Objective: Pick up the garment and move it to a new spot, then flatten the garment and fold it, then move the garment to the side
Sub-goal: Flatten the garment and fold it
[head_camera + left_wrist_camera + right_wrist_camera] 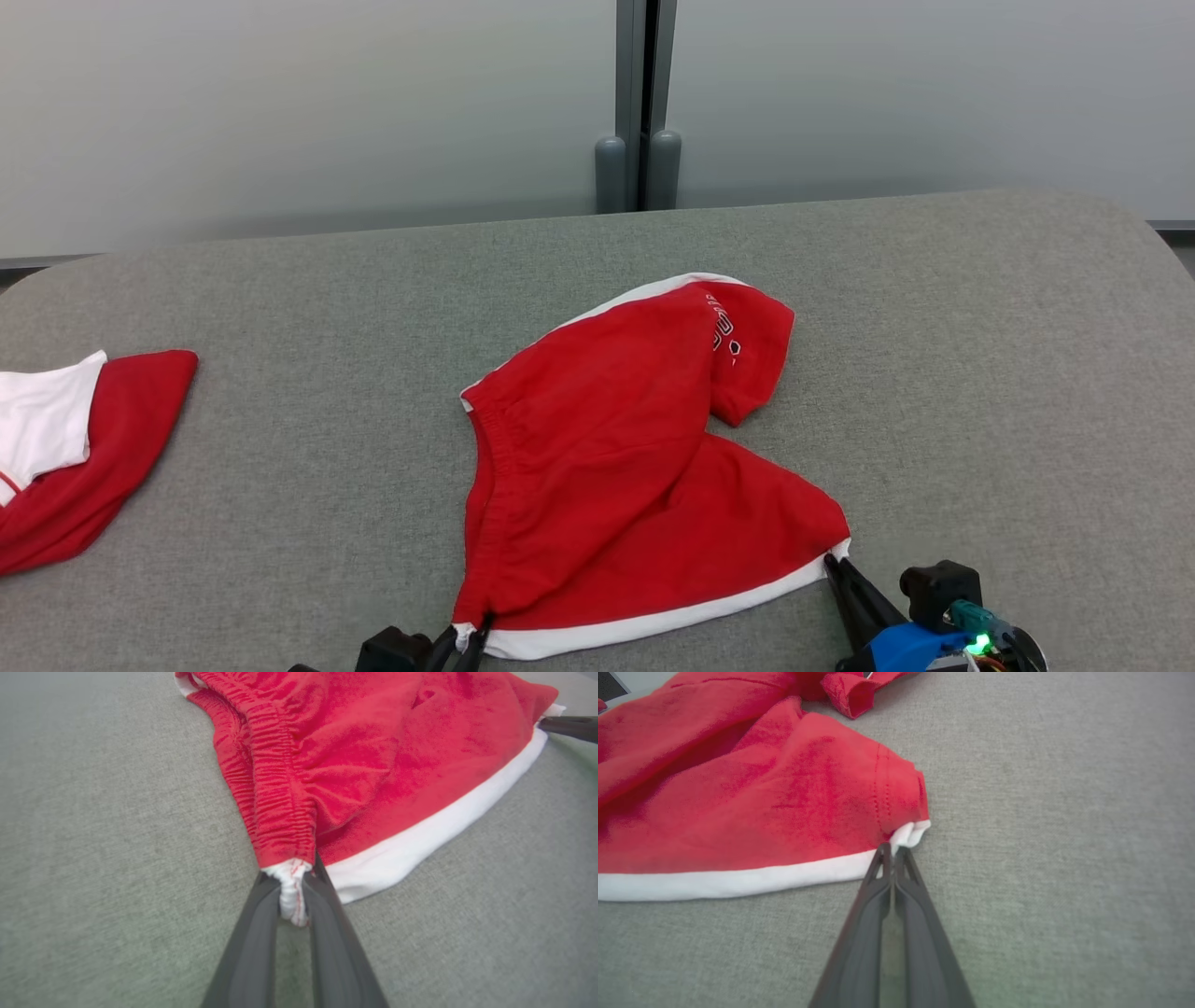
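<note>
Red shorts [616, 448] with a white side stripe lie rumpled on the grey table [980, 355], waistband to the left and one leg folded over at the back. My left gripper [471, 639] is shut on the near waistband corner; its fingers [261, 914] pinch a bunched white bit of the shorts [355, 756]. My right gripper [831, 565] is shut on the near right hem corner, and its fingertips [882, 856] clamp the white stripe edge of the shorts [761, 798].
A second red and white garment [75, 448] lies at the table's left edge. A grey wall with a vertical post [639, 103] stands behind the table. Bare grey cloth surrounds the shorts to the right and the back.
</note>
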Motion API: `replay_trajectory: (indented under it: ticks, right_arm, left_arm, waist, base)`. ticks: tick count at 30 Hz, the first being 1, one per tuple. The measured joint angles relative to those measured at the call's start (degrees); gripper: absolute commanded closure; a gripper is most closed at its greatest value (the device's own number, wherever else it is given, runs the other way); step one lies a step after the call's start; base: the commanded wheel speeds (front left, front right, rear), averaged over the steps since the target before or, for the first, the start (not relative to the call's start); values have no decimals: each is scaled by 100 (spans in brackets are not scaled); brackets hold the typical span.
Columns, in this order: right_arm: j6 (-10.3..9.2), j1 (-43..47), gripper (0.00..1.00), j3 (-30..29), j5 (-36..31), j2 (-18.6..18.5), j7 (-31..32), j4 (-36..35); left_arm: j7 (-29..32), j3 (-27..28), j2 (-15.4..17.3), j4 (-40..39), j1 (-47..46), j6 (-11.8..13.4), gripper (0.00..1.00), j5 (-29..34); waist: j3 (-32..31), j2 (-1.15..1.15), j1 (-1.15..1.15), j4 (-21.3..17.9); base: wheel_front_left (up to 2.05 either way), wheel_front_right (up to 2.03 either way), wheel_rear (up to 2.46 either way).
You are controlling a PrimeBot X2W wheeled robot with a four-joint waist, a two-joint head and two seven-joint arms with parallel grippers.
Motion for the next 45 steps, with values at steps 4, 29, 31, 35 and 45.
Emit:
replay_trajectory:
  ticks: [4,29,31,35,45]
  right_arm:
    - [0,20,100,0,75,3,0,-360]
    - [0,-5336,100,-25,584,-4,0,-308]
    - [-1,-5911,100,-68,592,-10,0,-119]
    - [0,-6864,100,-224,637,-38,0,200]
    - [-1,-7286,100,-19,705,-143,-1,670]
  left_arm:
    - [8,168,1,-399,74,0,100,-164]
    - [316,100,1004,-671,-5966,-1,100,-1543]
    - [365,64,949,-427,-6650,-1,100,-1746]
    - [344,-59,849,52,-7790,-1,100,-2029]
    - [67,-705,621,591,-8329,0,100,-2562]
  waist:
    - [-61,0,0,-2]
    - [1759,1,1,-464]
    - [1950,2,2,-467]
    - [2268,2,2,-504]
    - [2545,2,1,-529]
  base:
    - [0,0,0]
    - [0,0,0]
    - [0,0,0]
    - [0,0,0]
    - [0,0,0]
